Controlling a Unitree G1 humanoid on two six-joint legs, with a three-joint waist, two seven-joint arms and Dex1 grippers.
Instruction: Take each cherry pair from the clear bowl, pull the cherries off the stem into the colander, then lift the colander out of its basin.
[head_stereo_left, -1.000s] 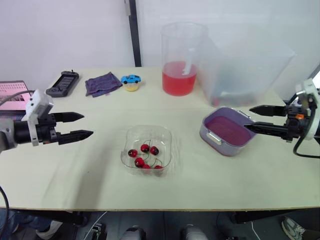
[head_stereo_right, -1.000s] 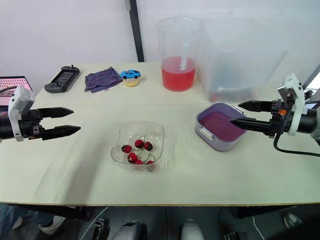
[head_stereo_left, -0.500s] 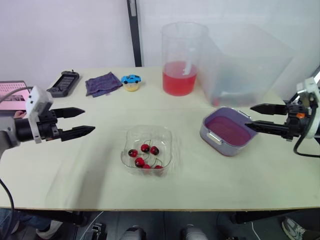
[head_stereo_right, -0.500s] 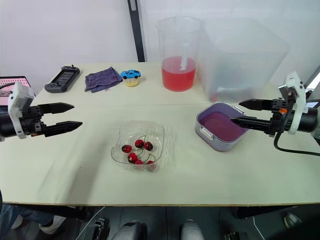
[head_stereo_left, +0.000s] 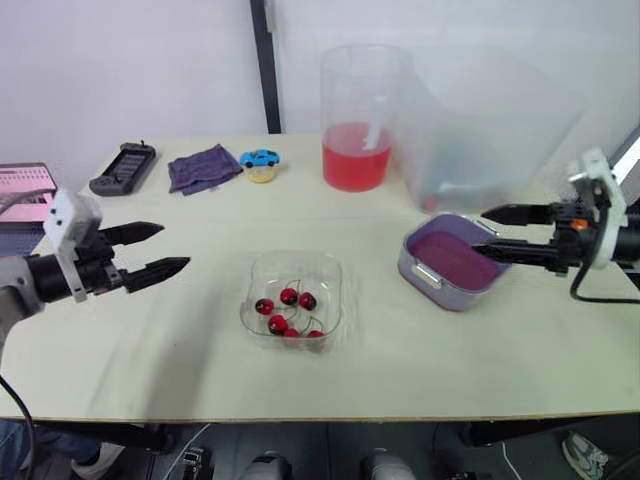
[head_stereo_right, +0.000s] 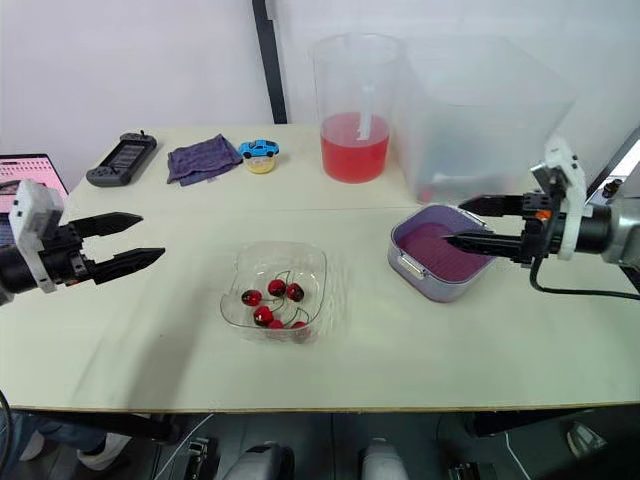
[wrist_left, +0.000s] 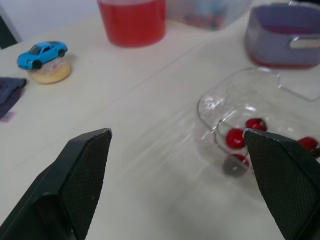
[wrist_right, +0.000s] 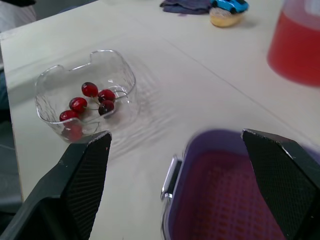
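The right gripper (head_stereo_left: 478, 230), fingers apart, has slid inward over the colander's (head_stereo_left: 452, 262) right side. The left gripper (head_stereo_left: 175, 246), also apart, hovers above the table (head_stereo_left: 200, 345) left of the bowl (head_stereo_left: 262, 276). All the cherries (head_stereo_left: 288, 297) lie in the bowl, so picking has not started.

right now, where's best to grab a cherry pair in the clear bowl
Pinch the stem where it loops clear of the cherries, coming straight down: the raised walls of the clear bowl block a sideways approach, and round cherries would likely slip.
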